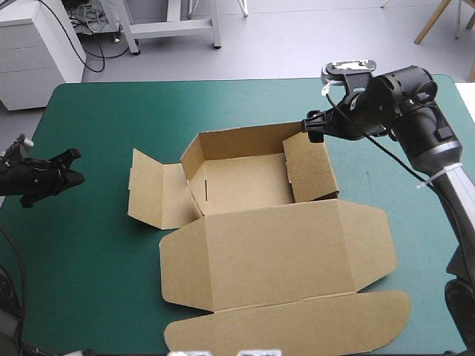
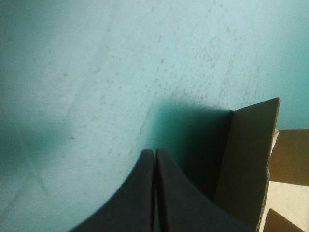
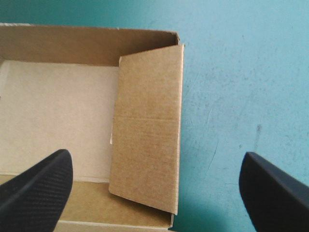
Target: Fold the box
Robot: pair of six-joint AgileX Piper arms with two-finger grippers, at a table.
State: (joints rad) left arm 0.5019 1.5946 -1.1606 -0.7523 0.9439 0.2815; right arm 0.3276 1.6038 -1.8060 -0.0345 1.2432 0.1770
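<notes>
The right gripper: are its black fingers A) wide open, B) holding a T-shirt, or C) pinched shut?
A: in the right wrist view the right gripper has its fingers standing far apart, one on each side of the raised side wall of the box.

Teal-green table cover [image 1: 96,245] — lightly scuffed

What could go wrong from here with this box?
The right claw hangs open over the right wall, which looks loose; pressing down might crease it rather than tuck it. The left claw is shut and off the box, so nothing steadies it and it might slide.
</notes>
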